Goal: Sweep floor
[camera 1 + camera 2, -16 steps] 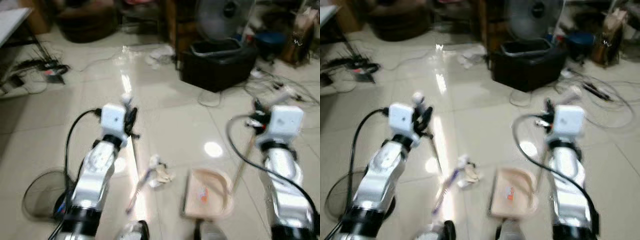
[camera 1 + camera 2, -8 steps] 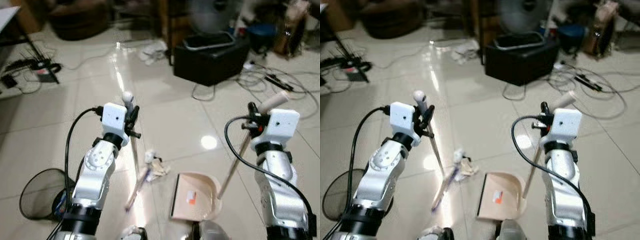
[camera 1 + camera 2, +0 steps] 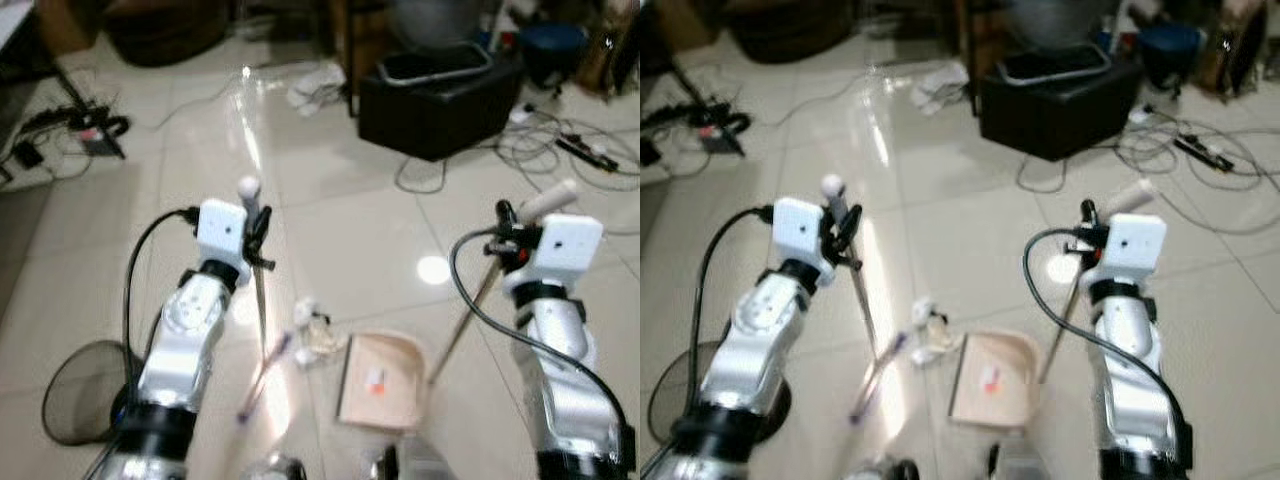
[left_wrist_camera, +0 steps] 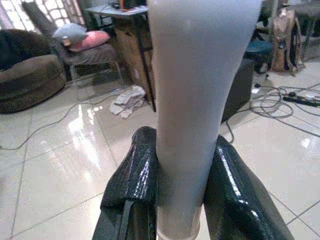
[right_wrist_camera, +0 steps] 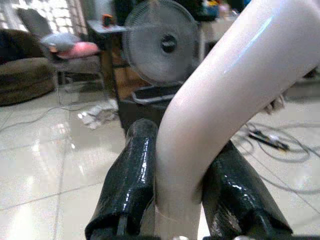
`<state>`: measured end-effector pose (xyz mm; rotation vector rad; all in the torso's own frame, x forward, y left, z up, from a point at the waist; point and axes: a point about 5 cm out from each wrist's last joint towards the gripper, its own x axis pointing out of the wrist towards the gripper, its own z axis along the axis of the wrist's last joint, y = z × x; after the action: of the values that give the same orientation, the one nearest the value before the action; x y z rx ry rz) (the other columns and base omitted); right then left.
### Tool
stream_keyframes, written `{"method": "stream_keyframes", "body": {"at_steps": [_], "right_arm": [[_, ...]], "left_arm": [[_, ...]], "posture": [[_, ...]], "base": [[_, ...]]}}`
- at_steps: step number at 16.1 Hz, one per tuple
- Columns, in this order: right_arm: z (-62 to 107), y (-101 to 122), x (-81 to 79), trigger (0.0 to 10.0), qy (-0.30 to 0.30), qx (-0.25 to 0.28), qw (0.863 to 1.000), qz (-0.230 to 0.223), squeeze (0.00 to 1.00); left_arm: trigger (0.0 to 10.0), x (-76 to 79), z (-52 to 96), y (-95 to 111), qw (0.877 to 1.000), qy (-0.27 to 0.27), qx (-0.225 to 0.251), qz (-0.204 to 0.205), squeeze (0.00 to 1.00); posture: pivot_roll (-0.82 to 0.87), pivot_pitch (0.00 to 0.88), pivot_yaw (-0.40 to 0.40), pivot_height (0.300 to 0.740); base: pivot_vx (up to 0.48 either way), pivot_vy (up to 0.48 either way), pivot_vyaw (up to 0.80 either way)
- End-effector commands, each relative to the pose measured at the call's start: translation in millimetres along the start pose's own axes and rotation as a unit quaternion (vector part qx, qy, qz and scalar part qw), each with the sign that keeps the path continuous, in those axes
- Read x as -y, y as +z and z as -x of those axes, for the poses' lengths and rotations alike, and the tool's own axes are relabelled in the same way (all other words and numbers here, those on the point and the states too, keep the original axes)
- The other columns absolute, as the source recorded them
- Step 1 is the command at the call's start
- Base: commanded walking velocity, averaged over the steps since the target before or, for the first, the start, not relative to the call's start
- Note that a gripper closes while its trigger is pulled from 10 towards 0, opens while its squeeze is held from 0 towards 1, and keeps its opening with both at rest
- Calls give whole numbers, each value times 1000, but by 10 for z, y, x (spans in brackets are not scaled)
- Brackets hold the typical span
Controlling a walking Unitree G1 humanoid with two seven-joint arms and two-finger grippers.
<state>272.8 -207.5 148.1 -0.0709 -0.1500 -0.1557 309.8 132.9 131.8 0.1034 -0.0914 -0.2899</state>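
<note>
My left gripper [image 3: 256,228] is shut on the pale handle of a broom [image 3: 259,300], whose stick slants down to a purple head [image 3: 262,375] on the tiled floor. My right gripper [image 3: 508,232] is shut on the curved handle of a dustpan [image 3: 382,378], a pinkish pan resting flat on the floor between my arms. A small heap of crumpled white litter [image 3: 314,330] lies just left of the pan's mouth, beside the broom head. In the left wrist view the fingers [image 4: 140,175] clamp the grey handle; in the right wrist view the fingers [image 5: 131,175] clamp the white handle.
A black bin [image 3: 438,95] stands ahead on the right with loose cables [image 3: 560,150] around it. More crumpled paper [image 3: 318,82] lies far ahead. A round black mesh object [image 3: 80,400] sits on the floor at my left. Cables and a plug strip [image 3: 85,135] lie far left.
The camera has shifted slightly. The broom head has slid a little towards me and left of the litter; the dustpan has moved too, and both grips stay as they were.
</note>
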Motion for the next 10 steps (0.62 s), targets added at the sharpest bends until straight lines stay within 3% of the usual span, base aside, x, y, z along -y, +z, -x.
{"method": "stream_keyframes", "body": {"at_steps": [1, 6, 10], "right_arm": [[-22, 107, -30, 10000, 10, 27, 1000, 10, 0], [-61, 133, -13, 10000, 17, 30, 999, 25, 0], [-56, 134, -35, 10000, 21, 35, 999, 26, 0]], "left_arm": [[10000, -63, -7, 70, 1000, 9, 17, -6, 0], [10000, -81, -33, 78, 1000, 15, 20, -6, 0], [10000, -99, -31, 80, 1000, 15, 21, -7, 0]], "posture": [[-74, 134, 94, 740], [-76, 131, 90, 740], [-72, 133, 93, 740]], "base": [[319, 0, 0], [321, 0, 0], [322, 0, 730]]}}
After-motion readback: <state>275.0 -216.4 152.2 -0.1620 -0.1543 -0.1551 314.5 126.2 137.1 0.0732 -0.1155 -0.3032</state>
